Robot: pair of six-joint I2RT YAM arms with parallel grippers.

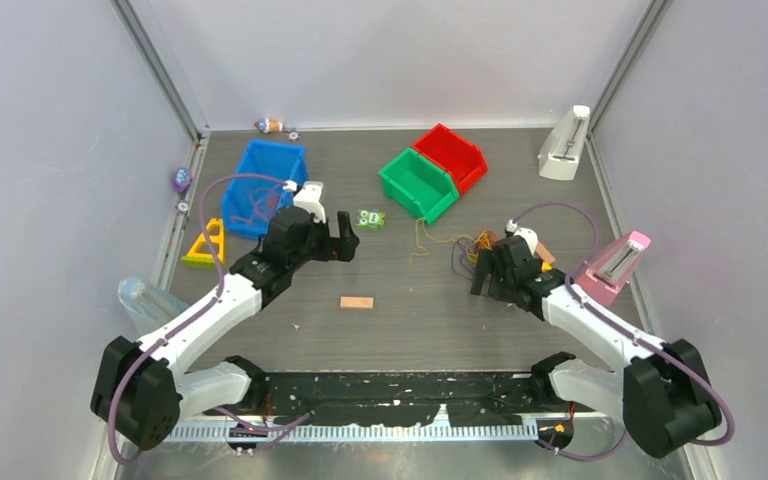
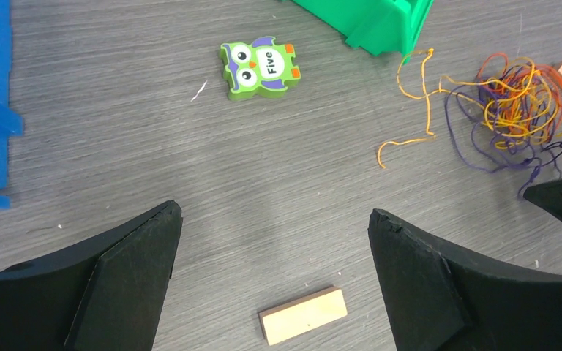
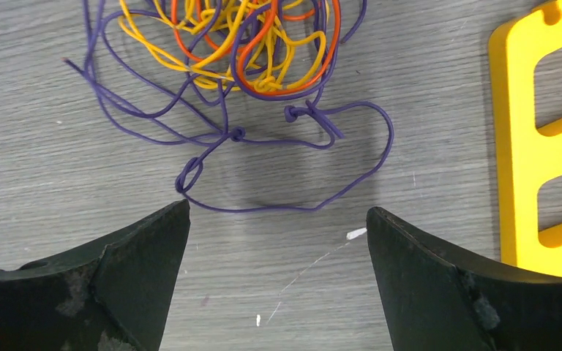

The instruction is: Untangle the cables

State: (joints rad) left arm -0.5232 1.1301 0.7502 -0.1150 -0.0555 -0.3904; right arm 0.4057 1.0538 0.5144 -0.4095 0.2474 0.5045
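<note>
Both of my grippers stand wide, with nothing between their fingers. My left gripper [image 2: 274,212] hovers over bare table to the near left of the green bin [image 1: 418,185]. A wood block [image 2: 304,316] lies under its gap, well nearer to me than the bin. An owl tile [image 2: 258,68] marked "Five" sits just left of the bin's near corner.

My right gripper [image 3: 278,210] hangs low to the near right of the bin, facing the cables [image 3: 267,82]. They lie on the table in one loose tangle just in front of the bin's right corner, with orange, yellow and red strands wound together in the middle and purple loops spread around them. The nearest purple loop lies just ahead of my right fingertips. One orange strand trails from the tangle toward the bin. A yellow cut-out piece [image 3: 514,146] lies flat beside the tangle, on the side away from the bin.
</note>
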